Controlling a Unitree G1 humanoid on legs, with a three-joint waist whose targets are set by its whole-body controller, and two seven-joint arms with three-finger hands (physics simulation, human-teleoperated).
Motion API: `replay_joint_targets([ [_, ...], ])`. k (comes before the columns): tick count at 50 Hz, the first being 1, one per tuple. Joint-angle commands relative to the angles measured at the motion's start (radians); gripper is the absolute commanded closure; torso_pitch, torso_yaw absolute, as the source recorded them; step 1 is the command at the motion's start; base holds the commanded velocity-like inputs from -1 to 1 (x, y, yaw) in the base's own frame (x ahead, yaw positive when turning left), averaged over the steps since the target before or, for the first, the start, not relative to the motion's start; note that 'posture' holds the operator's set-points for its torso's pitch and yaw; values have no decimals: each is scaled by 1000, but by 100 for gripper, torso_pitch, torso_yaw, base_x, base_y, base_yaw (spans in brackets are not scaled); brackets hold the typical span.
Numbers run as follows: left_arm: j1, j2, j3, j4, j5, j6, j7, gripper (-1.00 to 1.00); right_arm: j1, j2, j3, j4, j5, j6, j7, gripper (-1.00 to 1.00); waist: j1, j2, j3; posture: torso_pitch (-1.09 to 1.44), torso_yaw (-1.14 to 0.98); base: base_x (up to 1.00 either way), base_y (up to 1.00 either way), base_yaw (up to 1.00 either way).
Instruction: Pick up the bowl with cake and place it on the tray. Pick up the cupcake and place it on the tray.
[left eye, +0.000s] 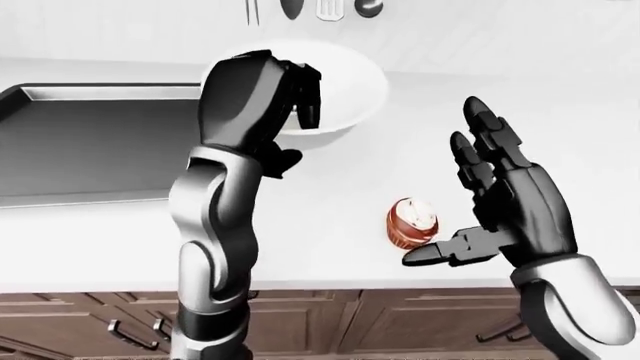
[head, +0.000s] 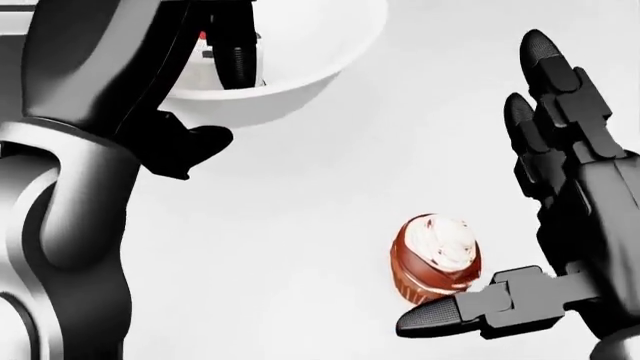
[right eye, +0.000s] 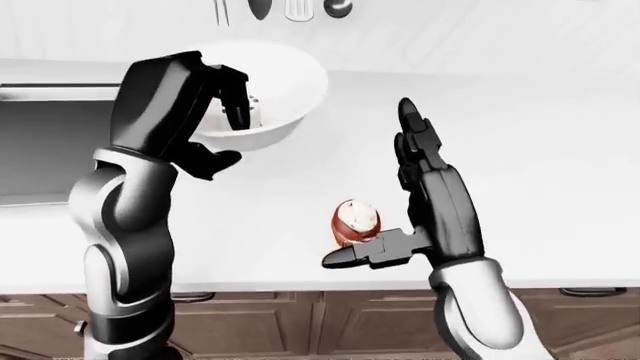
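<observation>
The white bowl (left eye: 345, 86) is held off the counter, tilted. My left hand (left eye: 295, 139) is shut on its near rim, fingers inside and thumb beneath. The cake in it is almost wholly hidden behind my fingers (head: 238, 52). The brown cupcake with white frosting (head: 437, 257) stands on the white counter. My right hand (head: 470, 180) is open just right of it, fingers upright, thumb (head: 450, 316) reaching under the cupcake's lower side. The dark tray (left eye: 100, 91) lies at the left of the left-eye view.
Kitchen utensils (left eye: 310, 7) hang on the wall at the top. The counter's near edge runs over brown cabinet drawers (left eye: 300, 319). White counter (left eye: 560, 120) stretches to the right of my right hand.
</observation>
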Motion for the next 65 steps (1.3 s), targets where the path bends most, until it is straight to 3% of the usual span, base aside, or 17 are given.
replay_joint_targets([
  [1,-43,0,3,-53,-1,-6,32,100,-26,-2,2,-22,-113,-8,41,-100,0,0,-26,0,0,0,0,0],
  [5,-49,-1,1,-65,4,1,20,100,-49,32,67,-22,-302,32,128,-100,1,2,-25,0,0,0,0,0],
  [10,-50,2,4,-69,2,1,20,100,-49,117,141,-8,-624,43,310,-100,1,6,-25,0,0,0,0,0],
  [16,-46,6,6,-87,1,4,13,100,-62,209,175,14,-885,73,481,-100,0,15,-28,0,0,0,0,0],
  [21,-42,10,9,-82,-4,-1,21,100,-54,266,183,92,-1033,-5,564,-100,-2,23,-30,0,0,0,0,0],
  [30,-46,20,16,-78,-13,2,25,100,-63,372,237,184,-1201,-77,676,-100,-6,34,-36,0,0,0,0,0],
  [42,-52,22,16,-81,-15,5,21,100,-54,436,245,256,-1234,-159,687,-100,-8,41,-41,0,0,0,0,0],
  [46,-52,22,16,-82,-15,5,21,100,-47,443,244,259,-1234,-168,689,-56,-9,41,-42,0,0,0,0,0],
  [47,-51,22,16,-84,-16,4,21,100,-40,444,242,262,-1230,-176,686,-56,-9,42,-42,0,0,0,0,0],
  [49,-54,23,17,-83,-15,5,19,100,-37,444,243,261,-1231,-177,687,-15,-9,41,-41,0,0,0,0,0],
  [51,-53,22,16,-84,-15,5,19,100,-33,444,240,265,-1227,-183,685,7,-9,41,-41,0,0,0,0,0],
  [55,-47,27,19,-77,-20,-2,28,100,-18,443,237,265,-1220,-193,680,19,-10,41,-41,0,0,0,0,0],
  [56,-56,27,20,-83,-19,3,20,100,-39,428,231,204,-1248,-145,722,95,-10,41,-41,0,0,0,0,0],
  [65,-74,30,23,-111,-15,20,-16,100,-105,406,217,94,-1338,-41,838,100,-11,39,-37,0,0,0,0,0],
])
